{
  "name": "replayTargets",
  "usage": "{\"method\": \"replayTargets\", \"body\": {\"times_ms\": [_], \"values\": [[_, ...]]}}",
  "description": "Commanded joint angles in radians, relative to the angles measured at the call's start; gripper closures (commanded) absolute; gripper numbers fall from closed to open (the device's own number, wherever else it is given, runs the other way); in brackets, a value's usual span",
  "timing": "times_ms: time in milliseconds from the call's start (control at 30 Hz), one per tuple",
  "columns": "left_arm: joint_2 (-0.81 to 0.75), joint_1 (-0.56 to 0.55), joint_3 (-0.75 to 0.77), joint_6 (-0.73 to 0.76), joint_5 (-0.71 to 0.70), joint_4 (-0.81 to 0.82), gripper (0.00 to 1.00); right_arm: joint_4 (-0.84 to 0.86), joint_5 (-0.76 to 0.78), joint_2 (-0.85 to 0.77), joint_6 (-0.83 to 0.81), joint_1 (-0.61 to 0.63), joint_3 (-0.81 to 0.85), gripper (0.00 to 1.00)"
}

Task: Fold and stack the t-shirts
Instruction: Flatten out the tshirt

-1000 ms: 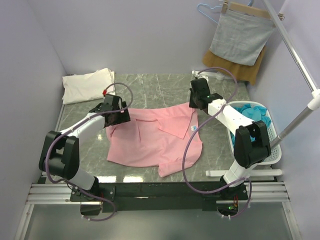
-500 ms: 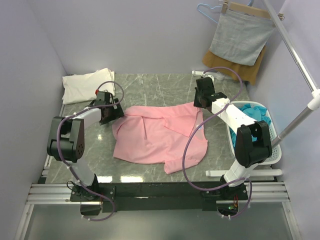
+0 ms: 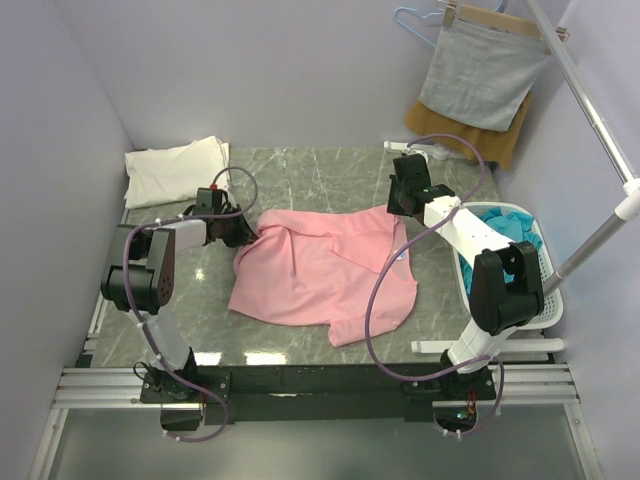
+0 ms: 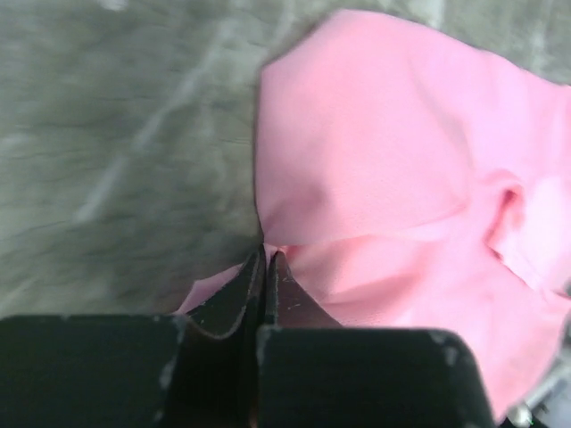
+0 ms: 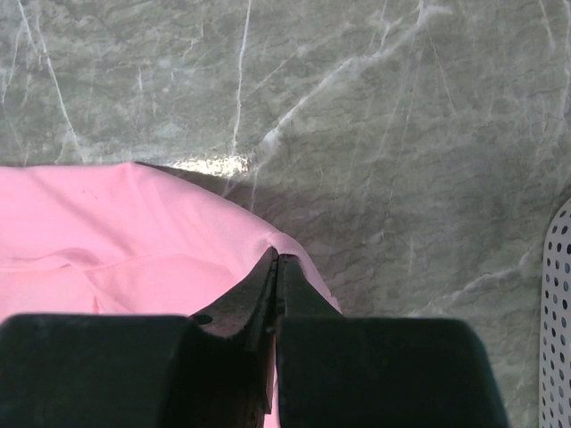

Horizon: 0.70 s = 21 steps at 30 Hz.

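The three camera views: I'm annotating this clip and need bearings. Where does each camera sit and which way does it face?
Top external: fixed above and behind, looking down at the marble table; left arm and right arm show whole.
Left wrist: on the left arm, looking along its shut left gripper at the pink t-shirt it pinches.
Right wrist: on the right arm, looking down past the shut right gripper, also pinching the shirt; basket at right.
Shared: all show pink shirt and table.
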Motion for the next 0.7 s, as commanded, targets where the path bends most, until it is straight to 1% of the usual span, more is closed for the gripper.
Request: {"method": "replayTargets", "body": {"times_ms": [0,33,67,100,133,167,200,233,267,300,333,367,400,433,467,533,567,600,633,667], "values": [[-0.050,-0.001,0.006,-0.012,0.140,0.047,0.99,0.013,0.003,-0.034,-0.012,-0.010,0.015,1.00],[-0.080,-0.001,0.014,-0.007,0.123,0.037,0.99,0.015,0.006,-0.040,-0.014,-0.013,0.013,1.00],[-0.151,-0.001,0.026,0.000,0.062,-0.008,0.99,0.013,0.006,-0.043,-0.014,-0.013,0.012,1.00],[-0.188,0.001,0.061,0.025,0.028,-0.074,0.99,0.015,0.007,-0.045,-0.014,-0.013,0.010,1.00],[-0.224,0.001,0.083,0.036,-0.021,-0.113,0.99,0.015,0.007,-0.048,-0.015,-0.014,0.009,1.00],[-0.296,0.001,0.103,0.048,-0.067,-0.139,0.99,0.015,0.009,-0.048,-0.015,-0.014,0.012,1.00],[-0.329,0.001,0.142,0.065,-0.175,-0.165,0.99,0.015,0.006,-0.043,-0.015,-0.014,0.013,1.00],[-0.355,0.001,0.161,0.073,-0.226,-0.212,0.99,0.015,0.004,-0.042,-0.015,-0.014,0.012,1.00],[-0.393,0.001,0.191,0.080,-0.269,-0.225,0.99,0.018,0.004,-0.037,-0.014,-0.014,0.013,1.00],[-0.404,0.001,0.201,0.097,-0.349,-0.233,0.99,0.021,0.004,-0.025,-0.014,-0.014,0.018,1.00],[-0.410,0.001,0.206,0.103,-0.363,-0.230,0.99,0.022,0.003,-0.017,-0.009,-0.016,0.018,1.00],[-0.404,0.001,0.201,0.111,-0.401,-0.218,0.80,0.025,-0.005,-0.011,-0.007,-0.016,0.021,1.00],[-0.392,0.001,0.198,0.115,-0.446,-0.207,0.49,0.027,-0.008,0.010,-0.006,-0.016,0.030,1.00],[-0.371,0.001,0.202,0.111,-0.477,-0.211,0.22,0.028,-0.014,0.020,-0.006,-0.017,0.035,1.00],[-0.324,-0.001,0.196,0.108,-0.492,-0.216,0.01,0.027,-0.025,0.030,-0.001,-0.016,0.042,1.00],[-0.270,-0.001,0.192,0.102,-0.509,-0.224,0.00,0.032,-0.031,0.057,0.003,-0.017,0.058,1.00],[-0.221,-0.001,0.189,0.094,-0.527,-0.243,0.00,0.032,-0.034,0.063,0.003,-0.017,0.062,0.96],[-0.205,-0.002,0.183,0.073,-0.553,-0.250,0.00,0.030,-0.029,0.073,0.005,-0.017,0.072,0.80],[-0.196,-0.002,0.170,0.068,-0.584,-0.244,0.00,0.033,-0.019,0.072,0.008,-0.019,0.070,0.71],[-0.188,-0.002,0.144,0.065,-0.593,-0.236,0.01,0.041,-0.011,0.067,0.009,-0.019,0.066,0.66]]}}
